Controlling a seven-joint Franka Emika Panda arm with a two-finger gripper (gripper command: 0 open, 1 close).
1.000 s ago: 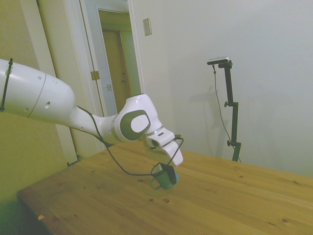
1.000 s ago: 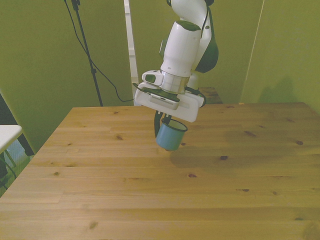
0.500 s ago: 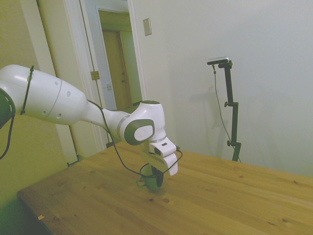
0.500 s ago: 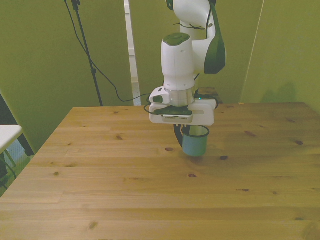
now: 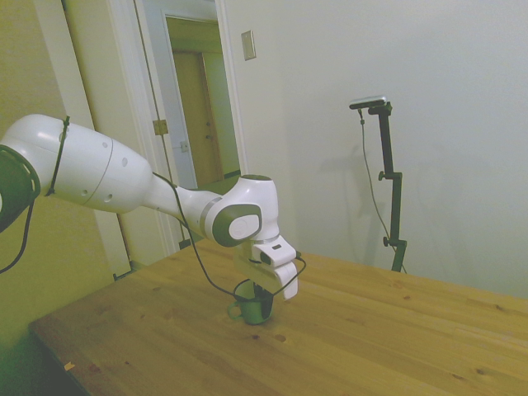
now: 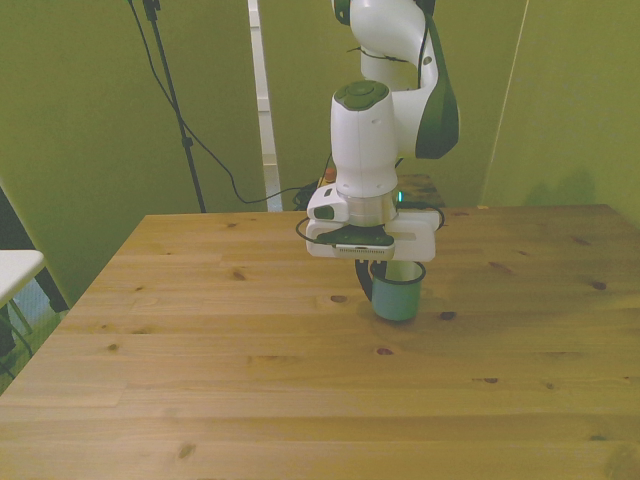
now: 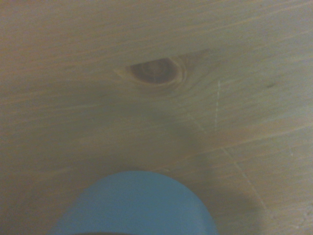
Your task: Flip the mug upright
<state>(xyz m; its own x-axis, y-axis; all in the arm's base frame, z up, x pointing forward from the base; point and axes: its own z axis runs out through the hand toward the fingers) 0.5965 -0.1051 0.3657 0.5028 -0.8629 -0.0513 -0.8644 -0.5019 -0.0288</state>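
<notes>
End effector [image 6: 392, 268] holds the mug [image 6: 397, 298] upright, mouth up, on the table [image 6: 250, 360].

One small teal enamel mug [image 6: 397, 297] with loop handle; one wooden plank table [image 6: 250, 390]; one white two-finger gripper [image 6: 385, 268]

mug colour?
Teal, blue-green; the mug shows it best in the front view, upright on the table under the gripper.

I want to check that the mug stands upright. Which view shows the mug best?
The front view: the mug stands upright on the table, rim up, just under the gripper. The side view shows it small and partly hidden. The wrist view shows mostly the table, with only a blue part of the mug.
</notes>
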